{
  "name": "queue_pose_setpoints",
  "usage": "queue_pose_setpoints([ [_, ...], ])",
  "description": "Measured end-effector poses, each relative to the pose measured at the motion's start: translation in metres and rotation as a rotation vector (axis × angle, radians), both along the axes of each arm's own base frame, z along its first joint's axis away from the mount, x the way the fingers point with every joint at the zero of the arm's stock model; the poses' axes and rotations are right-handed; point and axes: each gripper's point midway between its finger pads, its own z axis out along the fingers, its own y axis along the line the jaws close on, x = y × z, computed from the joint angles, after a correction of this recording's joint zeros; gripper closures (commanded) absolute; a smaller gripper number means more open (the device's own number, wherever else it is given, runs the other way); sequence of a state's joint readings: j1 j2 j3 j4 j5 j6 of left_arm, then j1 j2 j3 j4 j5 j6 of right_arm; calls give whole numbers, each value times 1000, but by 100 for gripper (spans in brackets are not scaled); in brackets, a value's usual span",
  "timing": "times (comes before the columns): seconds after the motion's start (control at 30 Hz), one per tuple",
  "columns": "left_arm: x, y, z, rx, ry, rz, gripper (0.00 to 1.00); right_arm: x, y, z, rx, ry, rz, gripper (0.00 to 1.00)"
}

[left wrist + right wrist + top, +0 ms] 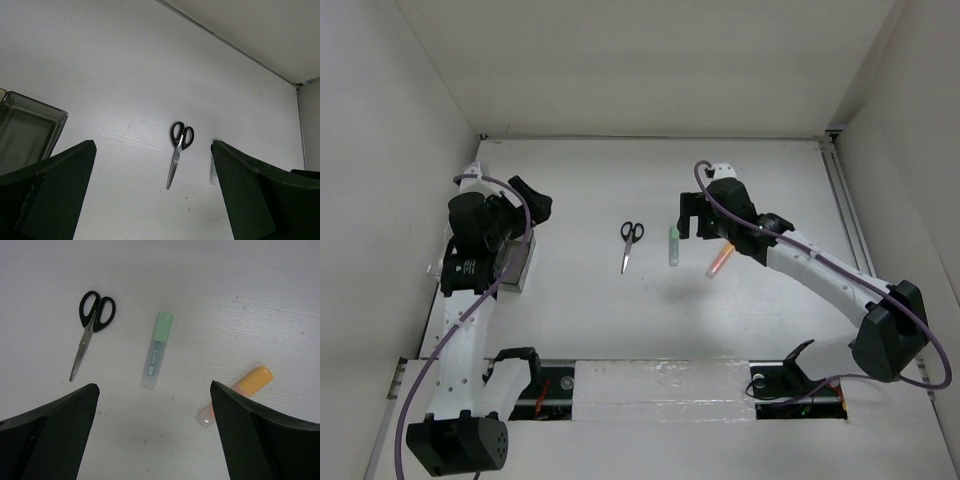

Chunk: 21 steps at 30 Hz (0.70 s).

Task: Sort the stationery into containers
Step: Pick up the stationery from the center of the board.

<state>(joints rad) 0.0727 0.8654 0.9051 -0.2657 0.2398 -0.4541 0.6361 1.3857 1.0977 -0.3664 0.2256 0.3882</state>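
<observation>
left jaws: spread wide, empty | right jaws: spread wide, empty, clear of green-capped pen (159, 347)

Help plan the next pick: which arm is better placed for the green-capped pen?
Right. The open right hand hovers over the green-capped grey pen; the left hand is farther off, near the smoky dark plastic bin.

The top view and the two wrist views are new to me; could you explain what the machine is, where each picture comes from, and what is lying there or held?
Two robot arms are bolted at the near edge of a table. The top view looks down on both; each wrist view looks out between that arm's two dark jaws. The left gripper and right gripper both stand open, holding nothing. On the table lie scissors, a green-capped pen and an orange-capped marker. A smoky dark bin sits near the left arm.
</observation>
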Motion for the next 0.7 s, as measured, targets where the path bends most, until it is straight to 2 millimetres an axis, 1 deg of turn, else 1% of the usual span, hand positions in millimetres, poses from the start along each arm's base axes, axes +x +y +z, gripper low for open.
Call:
queue_pose_setpoints([
  [0.1, 0, 0, 0, 6, 0, -2, 0, 1, 1, 8, 19, -25, -1, 1],
  [0.17, 0, 2, -1, 11, 2, 4, 0, 2, 2, 10, 23, -31, -1, 1],
  [0.27, 0, 6, -4, 22, 13, 30, 0, 3, 2, 9, 26, -34, -2, 1],
  [0.37, -1, 13, -8, 37, 29, 65, 0, 1, 1, 4, 22, -28, 0, 0],
  [0.43, -1, 21, -15, 53, 57, 105, 0, -1, 0, -1, 15, -19, -1, 0],
  [0.57, 2, 35, -33, 83, 133, 174, 0, -1, 0, -2, 14, -16, 0, 0],
  [0.63, 1, 38, -41, 92, 165, 190, 0, -2, 0, -4, 13, -14, 1, 0],
  [0.7, 0, 38, -43, 93, 174, 192, 0, -3, -1, -8, 9, -5, 4, 0],
])
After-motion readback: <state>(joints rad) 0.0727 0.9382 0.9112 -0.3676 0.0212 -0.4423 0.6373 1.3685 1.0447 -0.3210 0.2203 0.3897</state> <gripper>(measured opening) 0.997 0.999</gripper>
